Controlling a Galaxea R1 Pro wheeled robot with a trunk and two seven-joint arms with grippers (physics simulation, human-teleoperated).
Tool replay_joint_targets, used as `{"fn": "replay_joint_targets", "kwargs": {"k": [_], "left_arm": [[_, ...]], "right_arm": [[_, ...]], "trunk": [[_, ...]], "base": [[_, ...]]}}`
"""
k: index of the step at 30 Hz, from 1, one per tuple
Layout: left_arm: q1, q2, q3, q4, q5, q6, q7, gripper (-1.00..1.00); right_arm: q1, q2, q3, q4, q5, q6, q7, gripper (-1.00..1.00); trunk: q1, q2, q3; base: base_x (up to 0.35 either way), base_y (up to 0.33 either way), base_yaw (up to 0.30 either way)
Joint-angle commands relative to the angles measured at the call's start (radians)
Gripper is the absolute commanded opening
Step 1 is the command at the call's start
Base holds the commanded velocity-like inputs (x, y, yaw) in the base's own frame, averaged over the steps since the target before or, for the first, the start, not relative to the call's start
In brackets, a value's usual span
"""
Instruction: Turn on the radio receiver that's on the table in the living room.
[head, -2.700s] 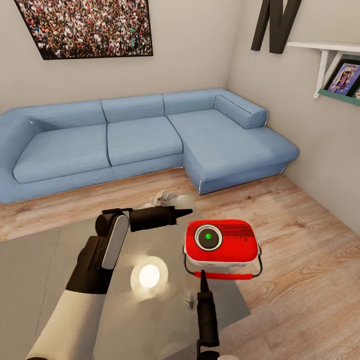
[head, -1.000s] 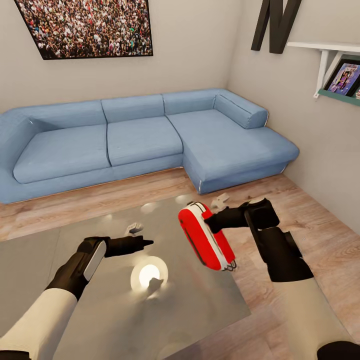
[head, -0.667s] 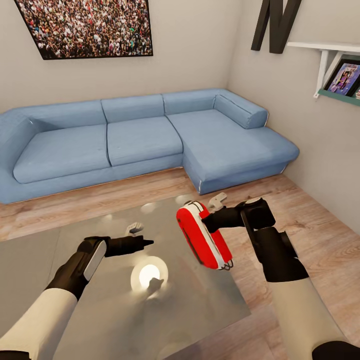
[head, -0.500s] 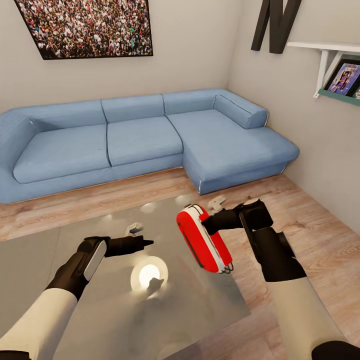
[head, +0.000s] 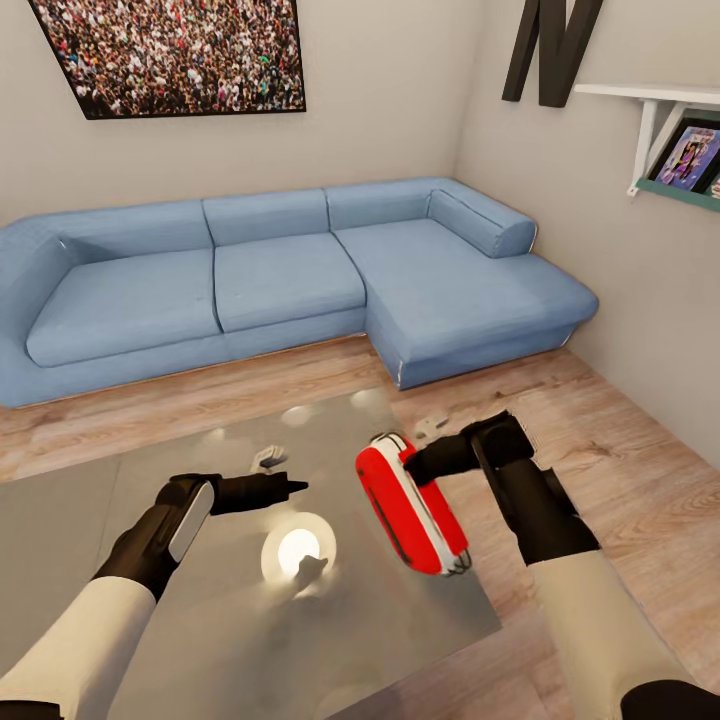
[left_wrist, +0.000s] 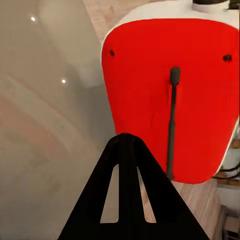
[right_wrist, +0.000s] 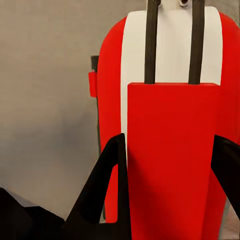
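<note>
The red radio receiver hangs tilted on edge over the right end of the glossy grey table, its white edge band facing up and its dial face hidden. My right gripper is shut on its upper end; in the right wrist view the fingers straddle the radio. My left gripper is shut with nothing in it and hovers over the table, left of the radio and apart from it. The left wrist view looks past the joined fingertips at the radio's red side with a black rod.
A blue L-shaped sofa runs along the far wall under a crowd photo. A black letter N and a white shelf with a framed picture hang on the right wall. Light wood floor surrounds the table.
The radio was held up by its handle in the right gripper, dial face toward me, 2.7 s ago; now the right gripper holds it tilted on edge. Over the last second it sank slightly toward me. The left arm stayed still.
</note>
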Motion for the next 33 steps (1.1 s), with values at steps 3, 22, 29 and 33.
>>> {"fn": "replay_joint_targets", "kwargs": {"k": [3, 22, 29, 33], "left_arm": [[0.0, 0.0, 0.0, 0.0, 0.0, -0.002, 0.0, -1.0], [0.0, 0.0, 0.0, 0.0, 0.0, -0.002, 0.0, -1.0], [0.0, 0.001, 0.0, -0.001, 0.0, -0.002, 0.0, -1.0], [0.0, 0.003, 0.0, 0.0, 0.0, -0.002, 0.0, -1.0]], "right_arm": [[-0.001, 0.013, 0.002, 0.064, -0.005, 0.0, -0.005, -1.0], [-0.194, 0.078, 0.0, 0.388, 0.0, 0.0, -0.089, -1.0], [-0.197, 0.121, 0.0, 0.438, 0.0, 0.0, -0.139, -1.0], [-0.197, 0.136, -0.001, 0.493, 0.0, 0.0, -0.17, -1.0]], "trunk": [[0.0, 0.0, 0.0], [0.0, 0.0, 0.0], [0.0, 0.0, 0.0], [0.0, 0.0, 0.0]], "base": [[0.0, 0.0, 0.0], [0.0, 0.0, 0.0], [0.0, 0.0, 0.0], [0.0, 0.0, 0.0]]}}
